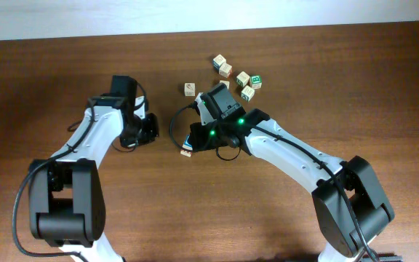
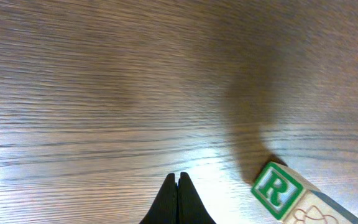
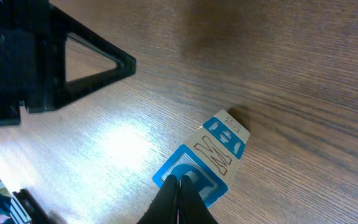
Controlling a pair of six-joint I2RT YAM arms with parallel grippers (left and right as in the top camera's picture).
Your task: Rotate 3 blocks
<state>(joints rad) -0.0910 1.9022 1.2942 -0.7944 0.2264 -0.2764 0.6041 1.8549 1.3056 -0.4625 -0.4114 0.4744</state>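
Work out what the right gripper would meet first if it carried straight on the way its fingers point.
The block with the blue M, lying just ahead of the shut right gripper. Whether the tips already touch it is hard to tell.

R block (image 2: 277, 190) cut by bottom edge; far cubes (image 1: 243, 78): lettering illegible

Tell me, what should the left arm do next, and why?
Probably open the left end effector and slide it toward the green R block. Its fingers are shut on nothing, and that block sits apart from them on the table, to their right in the left wrist view.
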